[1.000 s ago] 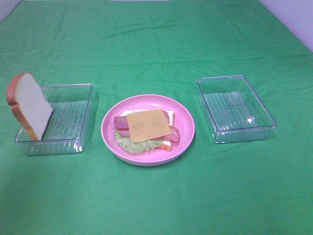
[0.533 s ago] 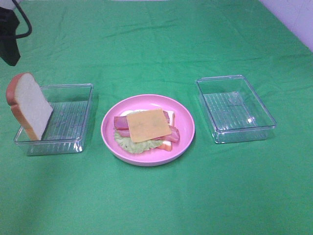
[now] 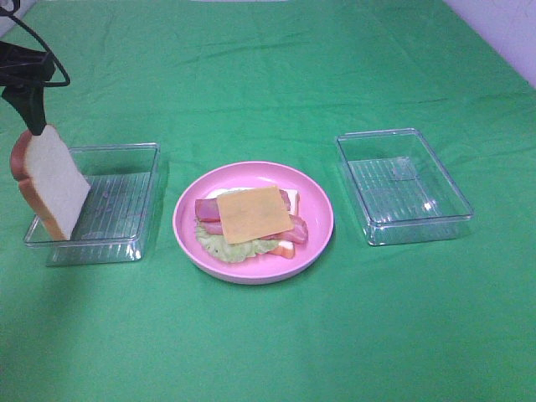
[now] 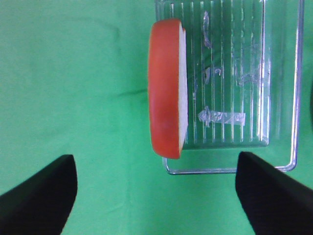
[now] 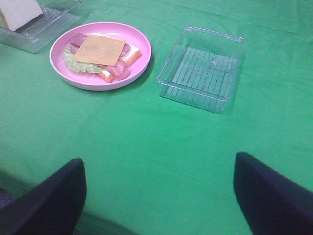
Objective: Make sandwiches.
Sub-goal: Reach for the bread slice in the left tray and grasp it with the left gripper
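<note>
On the pink plate [image 3: 318,205] lies an open sandwich stack [image 3: 251,219]: bread at the bottom, then lettuce, bacon strips and a cheese square [image 3: 254,213] on top. A second bread slice [image 3: 50,180] leans upright against the left end of a clear box [image 3: 117,201]. My left gripper [image 3: 32,113] hangs just above that slice's top crust. In the left wrist view the left gripper [image 4: 155,164] is open, and the slice [image 4: 168,88] lies lined up with the gap between the fingers. My right gripper [image 5: 157,159] is open and empty, well short of the plate [image 5: 58,68].
A second clear box [image 3: 404,184] stands empty to the right of the plate, also seen in the right wrist view as the box [image 5: 200,68]. Green cloth covers the whole table. The right arm is outside the exterior high view.
My left gripper has come in from the upper left and dropped down to the top of the leaning bread slice. Plate, stack and boxes have not moved.
</note>
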Robot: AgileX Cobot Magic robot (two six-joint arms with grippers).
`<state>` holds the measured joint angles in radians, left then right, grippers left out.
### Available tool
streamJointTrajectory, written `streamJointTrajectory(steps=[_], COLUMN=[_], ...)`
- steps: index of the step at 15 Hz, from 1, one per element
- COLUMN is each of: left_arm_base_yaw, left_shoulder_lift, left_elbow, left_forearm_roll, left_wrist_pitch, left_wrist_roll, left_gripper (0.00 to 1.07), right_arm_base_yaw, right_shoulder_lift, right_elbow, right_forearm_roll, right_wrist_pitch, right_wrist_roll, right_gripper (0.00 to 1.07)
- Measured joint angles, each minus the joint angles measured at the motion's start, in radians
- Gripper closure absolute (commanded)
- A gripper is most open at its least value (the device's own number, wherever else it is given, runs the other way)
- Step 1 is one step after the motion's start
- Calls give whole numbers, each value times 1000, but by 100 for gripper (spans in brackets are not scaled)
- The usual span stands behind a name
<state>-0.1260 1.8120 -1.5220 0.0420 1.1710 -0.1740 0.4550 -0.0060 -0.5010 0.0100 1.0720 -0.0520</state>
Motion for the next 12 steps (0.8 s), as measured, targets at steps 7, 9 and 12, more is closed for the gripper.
streamJointTrajectory(steps=[7, 9, 12], left_arm_base_yaw=[12, 12, 12], left_shoulder_lift=[138, 163, 164], left_elbow=[-2, -2, -2], left_forearm_roll=[-35, -36, -42], left_wrist_pitch=[-50, -75, -111], left_wrist_roll=[0, 0, 1], left_gripper=[31, 49, 85], right_arm_base_yaw=[0, 0, 0], right_shoulder_lift=[0, 0, 0], right_elbow=[0, 0, 0], right_forearm_roll=[0, 0, 0], right_wrist_pitch=[0, 0, 0], right_wrist_roll=[0, 0, 1], right_gripper=[29, 29, 29])
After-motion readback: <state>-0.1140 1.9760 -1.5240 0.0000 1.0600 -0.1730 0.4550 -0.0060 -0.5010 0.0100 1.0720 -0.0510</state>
